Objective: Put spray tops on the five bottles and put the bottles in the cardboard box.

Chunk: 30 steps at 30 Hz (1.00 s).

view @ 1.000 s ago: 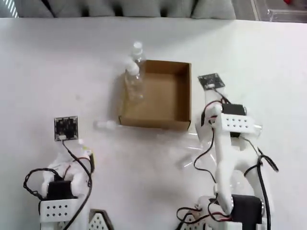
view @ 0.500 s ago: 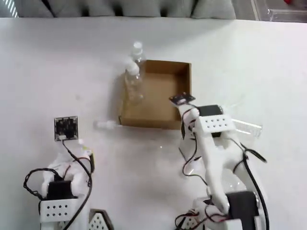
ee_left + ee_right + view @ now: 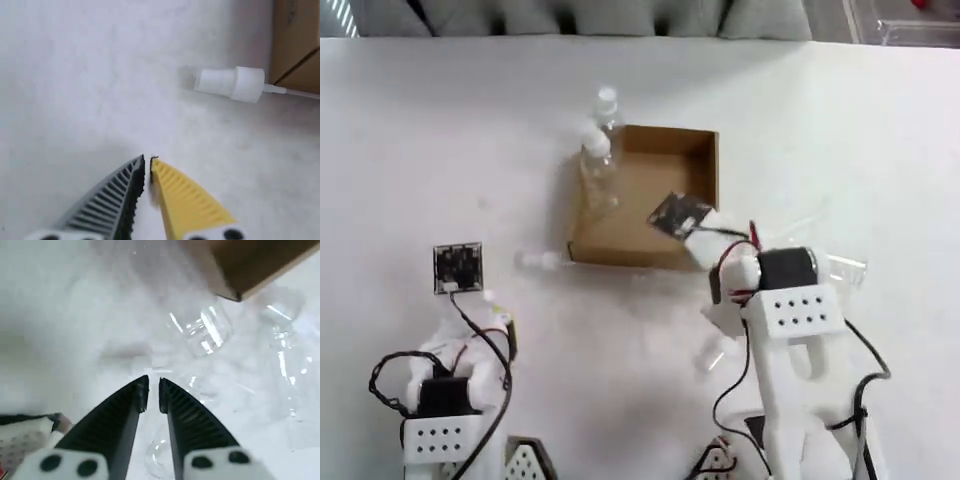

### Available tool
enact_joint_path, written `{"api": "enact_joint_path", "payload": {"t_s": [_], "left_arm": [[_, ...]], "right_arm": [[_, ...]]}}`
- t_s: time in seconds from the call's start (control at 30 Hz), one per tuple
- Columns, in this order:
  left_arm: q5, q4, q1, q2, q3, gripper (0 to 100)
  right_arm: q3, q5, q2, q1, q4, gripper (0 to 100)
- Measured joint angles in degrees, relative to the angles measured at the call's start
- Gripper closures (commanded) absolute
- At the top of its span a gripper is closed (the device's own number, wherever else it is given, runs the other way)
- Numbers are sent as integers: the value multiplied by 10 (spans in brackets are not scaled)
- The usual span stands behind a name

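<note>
- Cardboard box (image 3: pixel 640 258) sits mid-table, open side up. Dark print on its wall in the left wrist view is too blurred to read.
- Near capped bottle (image 3: pixel 599 165) and far capped bottle (image 3: pixel 607 108) stand upright at the box's 10-11 o'clock. Cannot tell if they are inside or beside it.
- Loose spray top (image 3: pixel 230 84) lies flat by the box's 8 o'clock corner, long axis 9-3, head at 9, thin tube at 3.
- Clear bottles (image 3: pixel 205 332) lie near the box's 5 o'clock corner.
- Left gripper (image 3: pixel 148 167) is at the box's 7 o'clock, tips together, empty.
- Right gripper (image 3: pixel 150 390) is over the clear bottles, nearly closed, empty.

White table (image 3: pixel 400 130); grey cushions (image 3: pixel 620 18) along far edge; clear plastic object (image 3: pixel 910 30) at far right corner.
</note>
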Motion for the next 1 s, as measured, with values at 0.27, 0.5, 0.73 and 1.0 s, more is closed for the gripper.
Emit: {"api": "enact_joint_path", "payload": {"t_s": [0.27, 0.5, 0.73, 1.0], "left_arm": [[0, 0, 0, 0, 0, 978], [-4, -1, 0, 0, 0, 978], [-4, -15, 0, 0, 7, 978], [-4, -28, 0, 0, 11, 978]], "right_arm": [[24, -117, 69, 76, -179, 978], [19, -123, 231, 117, -290, 978], [4, -126, 344, 116, -294, 979], [0, -126, 359, 86, -224, 979]]}}
